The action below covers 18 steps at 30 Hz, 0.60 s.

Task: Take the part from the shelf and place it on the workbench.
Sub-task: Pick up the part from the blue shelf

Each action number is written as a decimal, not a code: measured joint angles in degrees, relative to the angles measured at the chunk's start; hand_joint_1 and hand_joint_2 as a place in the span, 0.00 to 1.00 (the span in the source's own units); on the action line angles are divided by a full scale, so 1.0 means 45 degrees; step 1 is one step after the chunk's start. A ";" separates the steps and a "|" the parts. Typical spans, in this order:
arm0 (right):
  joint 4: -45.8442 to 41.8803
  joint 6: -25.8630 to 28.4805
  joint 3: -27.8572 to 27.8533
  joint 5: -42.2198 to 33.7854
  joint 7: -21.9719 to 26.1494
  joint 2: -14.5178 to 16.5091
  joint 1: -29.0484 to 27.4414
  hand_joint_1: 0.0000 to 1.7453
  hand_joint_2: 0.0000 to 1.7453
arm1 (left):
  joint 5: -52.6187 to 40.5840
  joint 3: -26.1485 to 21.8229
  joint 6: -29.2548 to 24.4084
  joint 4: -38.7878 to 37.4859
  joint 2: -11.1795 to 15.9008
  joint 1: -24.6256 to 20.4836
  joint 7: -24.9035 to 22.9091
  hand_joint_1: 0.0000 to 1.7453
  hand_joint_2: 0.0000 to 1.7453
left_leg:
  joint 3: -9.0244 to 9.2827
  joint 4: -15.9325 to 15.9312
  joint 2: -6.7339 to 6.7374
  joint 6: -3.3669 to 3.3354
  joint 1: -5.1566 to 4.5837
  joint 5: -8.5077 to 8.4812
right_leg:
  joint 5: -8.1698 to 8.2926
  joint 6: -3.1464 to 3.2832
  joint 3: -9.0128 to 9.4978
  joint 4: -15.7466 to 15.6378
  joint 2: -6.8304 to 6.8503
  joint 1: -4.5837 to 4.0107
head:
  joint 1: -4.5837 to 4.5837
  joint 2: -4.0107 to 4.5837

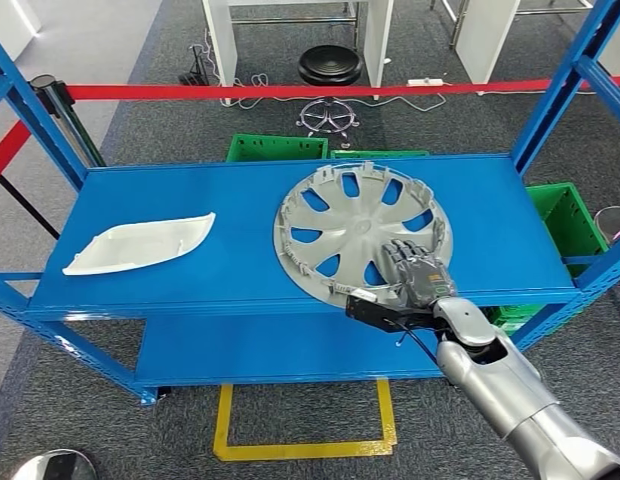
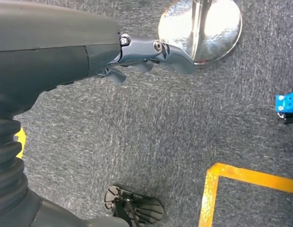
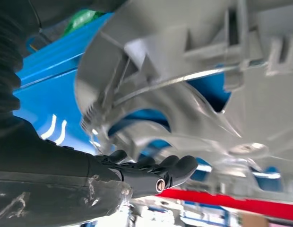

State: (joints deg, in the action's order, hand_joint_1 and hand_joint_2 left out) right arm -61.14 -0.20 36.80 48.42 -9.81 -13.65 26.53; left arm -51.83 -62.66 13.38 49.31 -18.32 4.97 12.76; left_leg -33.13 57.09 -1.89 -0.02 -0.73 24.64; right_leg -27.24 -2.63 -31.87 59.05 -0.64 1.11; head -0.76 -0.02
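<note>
Grey and round, the wheel cover [image 1: 363, 229] lies flat on the blue shelf [image 1: 239, 200], on its right half. From the head view, the right hand [image 1: 414, 272] rests on the cover's near edge with fingers laid over it. The right wrist view looks along the cover [image 3: 195, 80] up close, showing its ribs and clips, with the dark fingers [image 3: 156, 166] spread just beside it, so I cannot tell if it grips. The left hand [image 2: 152, 54] hangs over the carpet, fingers loose, holding nothing. A white part [image 1: 137, 245] lies on the shelf's left. No writing can be read.
</note>
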 joint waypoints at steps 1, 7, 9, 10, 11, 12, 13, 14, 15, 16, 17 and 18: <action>0.0160 0.0075 -0.0186 0.0023 0.0055 0.0121 -0.0007 0.00 1.00 | -0.0021 -0.0022 0.0035 0.0057 -0.0004 0.0007 -0.0002 0.00 1.00 | -0.0001 0.0000 0.0001 0.0001 0.0000 -0.0001 | 0.0002 0.0001 -0.0003 -0.0001 -0.0002 0.0000 | 0.0001 0.0000; 0.0288 0.0302 -0.0978 0.0167 0.0408 0.0697 -0.0174 0.00 1.00 | 0.0080 -0.0053 0.0058 0.0255 -0.0025 0.0051 -0.0004 0.00 1.00 | -0.0009 0.0000 0.0000 0.0004 0.0003 -0.0010 | 0.0003 0.0002 -0.0013 -0.0001 0.0001 -0.0002 | 0.0002 0.0000; 0.0288 0.0244 -0.1086 0.0214 0.0441 0.0800 -0.0191 0.00 1.00 | 0.0122 -0.0056 0.0061 0.0289 -0.0028 0.0060 -0.0004 0.00 1.00 | -0.0012 0.0000 0.0000 0.0004 0.0003 -0.0011 | 0.0004 0.0003 -0.0015 -0.0001 0.0000 -0.0002 | 0.0001 0.0000; 0.0288 0.0198 -0.1117 0.0228 0.0447 0.0839 -0.0194 0.00 1.00 | 0.0140 -0.0057 0.0066 0.0304 -0.0029 0.0063 -0.0002 0.00 1.00 | -0.0014 0.0000 0.0000 0.0004 0.0002 -0.0011 | 0.0004 0.0003 -0.0016 -0.0001 0.0000 -0.0002 | 0.0000 0.0000; 0.0288 0.0127 -0.1131 0.0234 0.0464 0.0867 -0.0194 0.00 1.00 | 0.0153 -0.0059 0.0072 0.0314 -0.0029 0.0065 0.0000 0.00 1.00 | -0.0015 0.0000 0.0000 0.0004 0.0002 -0.0011 | 0.0005 0.0003 -0.0017 -0.0001 0.0000 -0.0002 | 0.0002 0.0000; 0.0288 0.0040 -0.1135 0.0233 0.0490 0.0890 -0.0193 0.00 1.00 | 0.0153 -0.0062 0.0080 0.0325 -0.0028 0.0064 0.0011 0.00 1.00 | -0.0016 0.0000 0.0000 0.0003 0.0002 -0.0011 | 0.0005 0.0003 -0.0017 -0.0001 0.0001 -0.0001 | 0.0002 0.0000; 0.0290 -0.0058 -0.1137 0.0223 0.0534 0.0907 -0.0192 0.00 1.00 | 0.0129 -0.0064 0.0087 0.0335 -0.0027 0.0062 0.0030 0.00 1.00 | -0.0016 0.0000 0.0000 0.0003 0.0002 -0.0011 | 0.0006 0.0002 -0.0017 -0.0001 0.0001 -0.0001 | 0.0001 0.0000; 0.0291 -0.0166 -0.1137 0.0200 0.0595 0.0917 -0.0191 0.00 1.00 | 0.0092 -0.0070 0.0092 0.0342 -0.0025 0.0060 0.0057 0.00 1.00 | -0.0017 0.0000 0.0000 0.0003 0.0001 -0.0012 | 0.0006 0.0002 -0.0018 -0.0002 0.0001 -0.0001 | 0.0004 0.0000; 0.0292 -0.0254 -0.1134 0.0167 0.0659 0.0924 -0.0191 0.00 1.00 | 0.0033 -0.0079 0.0096 0.0347 -0.0023 0.0058 0.0089 0.00 1.00 | -0.0017 0.0000 0.0000 0.0003 0.0001 -0.0012 | 0.0007 0.0001 -0.0018 -0.0002 0.0002 0.0000 | 0.0001 0.0000; 0.0294 -0.0319 -0.1130 0.0131 0.0718 0.0928 -0.0192 0.00 1.00 | -0.0028 -0.0092 0.0097 0.0350 -0.0022 0.0057 0.0117 0.00 1.00 | -0.0017 0.0000 0.0000 0.0003 0.0001 -0.0012 | 0.0008 0.0000 -0.0018 -0.0003 0.0002 0.0000 | 0.0001 0.0000; 0.0297 -0.0357 -0.1127 0.0091 0.0760 0.0929 -0.0192 0.02 1.00 | -0.0074 -0.0113 0.0097 0.0350 -0.0021 0.0057 0.0143 0.00 1.00 | -0.0017 0.0000 0.0000 0.0003 0.0001 -0.0012 | 0.0009 -0.0001 -0.0018 -0.0003 0.0001 0.0000 | 0.0001 0.0000; 0.0302 -0.0382 -0.1123 0.0061 0.0788 0.0930 -0.0193 0.25 1.00 | -0.0110 -0.0133 0.0097 0.0350 -0.0019 0.0058 0.0164 0.00 1.00 | -0.0017 0.0000 0.0000 0.0003 0.0001 -0.0012 | 0.0009 -0.0001 -0.0019 -0.0004 0.0001 0.0000 | 0.0001 0.0000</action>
State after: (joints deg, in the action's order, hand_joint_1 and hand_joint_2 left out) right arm -59.78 -1.91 31.74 48.70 -6.26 -9.46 25.66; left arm -52.33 -63.26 13.81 50.88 -18.40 5.23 13.50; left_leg -33.21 57.09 -1.89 -0.01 -0.72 24.59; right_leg -27.20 -2.63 -31.96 59.03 -0.64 1.11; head -0.76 -0.02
